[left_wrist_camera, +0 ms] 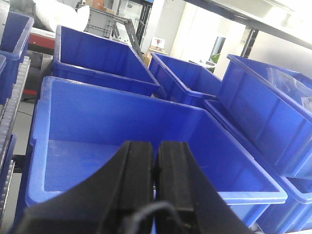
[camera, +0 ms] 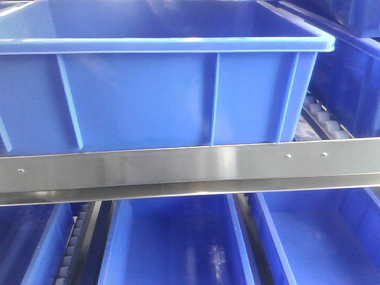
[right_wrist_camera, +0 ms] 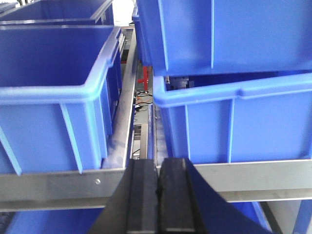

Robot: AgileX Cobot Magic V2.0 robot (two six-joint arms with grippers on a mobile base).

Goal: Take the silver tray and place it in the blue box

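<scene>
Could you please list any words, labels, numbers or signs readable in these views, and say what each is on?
None can be read.
Large wide blue plastic crate: plain walls and rim, no label.
Brushed steel shelf rail: only rivets.
Pale card on a stand behind the crates: too small and blurred to read.

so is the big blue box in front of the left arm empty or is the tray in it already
Empty as far as shown: the left wrist view shows the blue box with bare blue floor and walls, no silver tray. Its near floor is hidden behind the shut left end effector.
</scene>
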